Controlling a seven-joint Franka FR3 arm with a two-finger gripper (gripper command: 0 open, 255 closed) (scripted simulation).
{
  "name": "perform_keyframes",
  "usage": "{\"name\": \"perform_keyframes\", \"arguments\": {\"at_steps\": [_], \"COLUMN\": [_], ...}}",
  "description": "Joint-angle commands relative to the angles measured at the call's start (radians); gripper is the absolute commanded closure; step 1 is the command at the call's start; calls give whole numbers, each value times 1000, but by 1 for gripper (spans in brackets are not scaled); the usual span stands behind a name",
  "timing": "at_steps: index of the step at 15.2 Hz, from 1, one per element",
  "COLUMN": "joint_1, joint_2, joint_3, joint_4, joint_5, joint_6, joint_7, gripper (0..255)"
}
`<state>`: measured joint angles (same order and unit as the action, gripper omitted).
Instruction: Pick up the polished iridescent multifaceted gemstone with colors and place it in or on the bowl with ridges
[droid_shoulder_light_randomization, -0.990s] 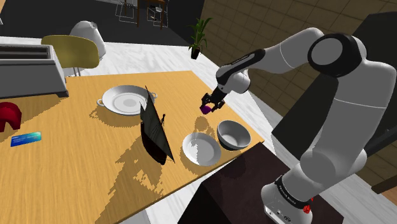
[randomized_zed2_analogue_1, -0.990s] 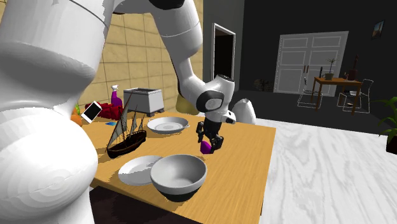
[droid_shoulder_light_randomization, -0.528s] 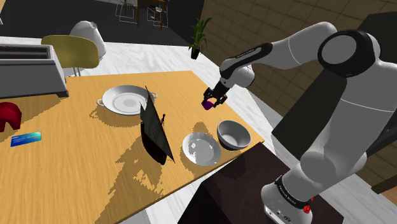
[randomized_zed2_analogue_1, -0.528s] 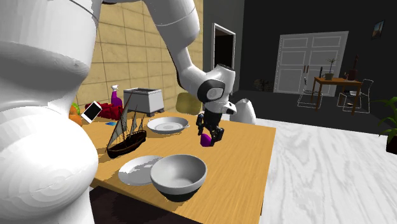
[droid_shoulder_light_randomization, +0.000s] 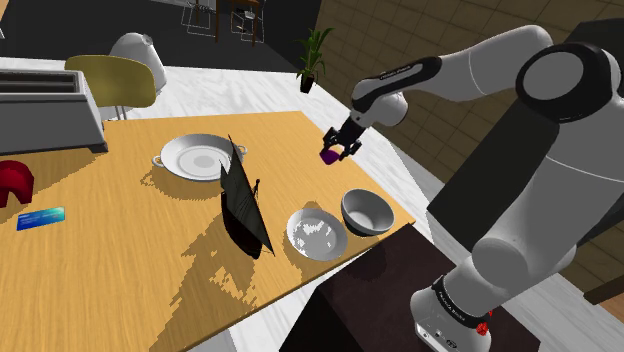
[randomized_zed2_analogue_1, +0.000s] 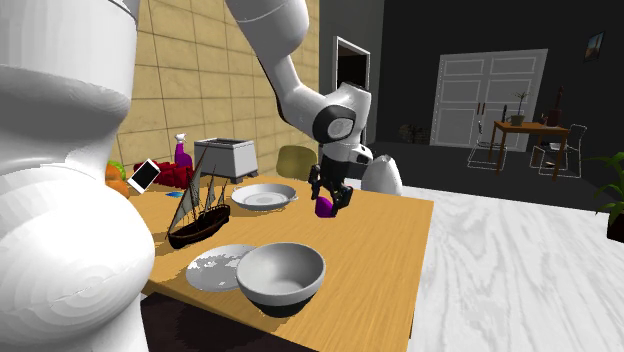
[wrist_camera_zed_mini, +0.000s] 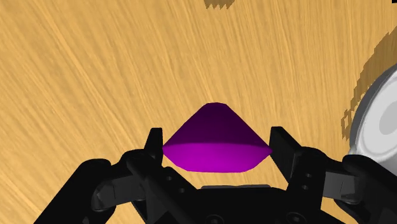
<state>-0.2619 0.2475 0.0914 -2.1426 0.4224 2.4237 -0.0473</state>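
From the shoulder view the gripper (droid_shoulder_light_randomization: 337, 150) hangs in the air above the wooden surface (droid_shoulder_light_randomization: 120, 260), up and beyond the deep bowl (droid_shoulder_light_randomization: 366, 211). It is clamped on the purple gemstone (droid_shoulder_light_randomization: 328, 157), which rides clear of the wood, I judge so that it can be carried over a rim rather than dragged. Just beside the deep bowl sits a shallow bowl (droid_shoulder_light_randomization: 317, 233); ridges cannot be made out on either, so which one is the target is unsure. In the second exterior view the gemstone (randomized_zed2_analogue_1: 324, 209) hangs behind and above the deep bowl (randomized_zed2_analogue_1: 281, 275), well apart from it. The gripper (randomized_zed2_analogue_1: 328, 203) points downward, a pose that would suit a straight lowering once over a bowl. In the wrist view the two fingers (wrist_camera_zed_mini: 154, 145) press the gemstone (wrist_camera_zed_mini: 216, 141) at its widest band, its tip facing the surface (wrist_camera_zed_mini: 95, 63); probably that band offers the firmest hold.
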Motion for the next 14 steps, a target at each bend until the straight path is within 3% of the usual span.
{"name": "perform_keyframes", "arguments": {"at_steps": [1,11,14], "joint_1": [0,-1,-8], "joint_2": [-19,-99,-210], "joint_3": [-2,-11,-14], "joint_4": [3,36,-99], "joint_5": [-7,-39,-19], "joint_6": [-21,-129,-113], "joint_7": [10,57,28], "gripper": [255,255,255]}}
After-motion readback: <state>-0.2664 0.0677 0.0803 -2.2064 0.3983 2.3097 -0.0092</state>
